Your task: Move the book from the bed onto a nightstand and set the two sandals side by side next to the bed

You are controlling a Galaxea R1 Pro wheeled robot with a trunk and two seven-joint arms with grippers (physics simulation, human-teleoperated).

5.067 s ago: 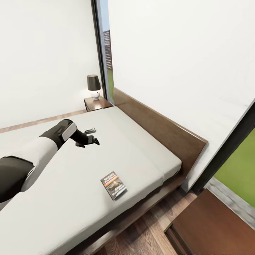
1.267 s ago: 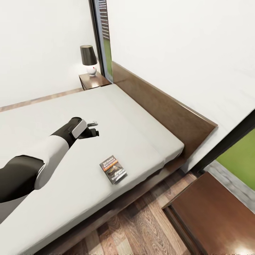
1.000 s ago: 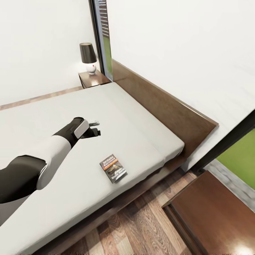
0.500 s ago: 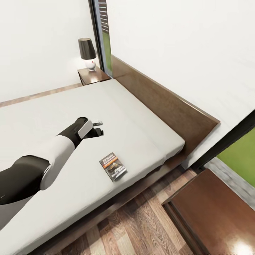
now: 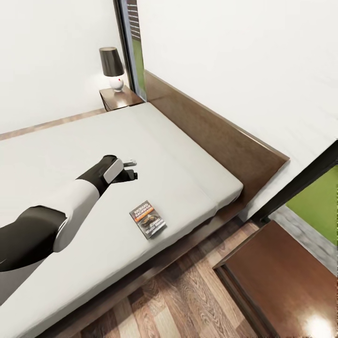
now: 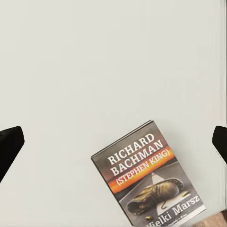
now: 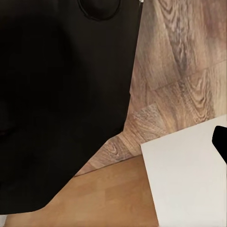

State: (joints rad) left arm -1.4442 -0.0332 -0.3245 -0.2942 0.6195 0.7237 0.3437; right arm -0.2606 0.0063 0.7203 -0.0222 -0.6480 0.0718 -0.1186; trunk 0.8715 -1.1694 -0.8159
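Head view first: left gripper (image 5: 132, 169) hangs over the grey mattress of the bed (image 5: 178, 155), fingers apart with nothing between them; the book (image 5: 147, 219) lies flat near the mattress's near edge, apart from the gripper and nearer to us; one nightstand (image 5: 119, 97) stands at the far end of the headboard with a lamp (image 5: 111, 67) on it; a second nightstand (image 5: 286, 281) shows its glossy brown top near us on the right, across a strip of plank floor (image 5: 183, 295); we see no sandals in these pictures.

Left wrist view: the book (image 6: 150, 176) sits ahead and off to one side, cover up, lettering "RICHARD BACHMAN" legible; the two dark fingertips (image 6: 8, 147) stand wide at the frame's edges, well clear of the cover, the mattress bare between them.

Right wrist view: dark robot body, plank floor (image 7: 179, 71) and a pale slab; one dark fingertip (image 7: 220, 142) at the edge; we cannot tell how the right gripper stands.

We judge the step in hand to be the reach for the book, not yet grasped; the next move calls for bringing the left gripper back toward the mattress edge, centring over the thin cover and lowering; thin book on soft mattress, so a clean pinch may be awkward.
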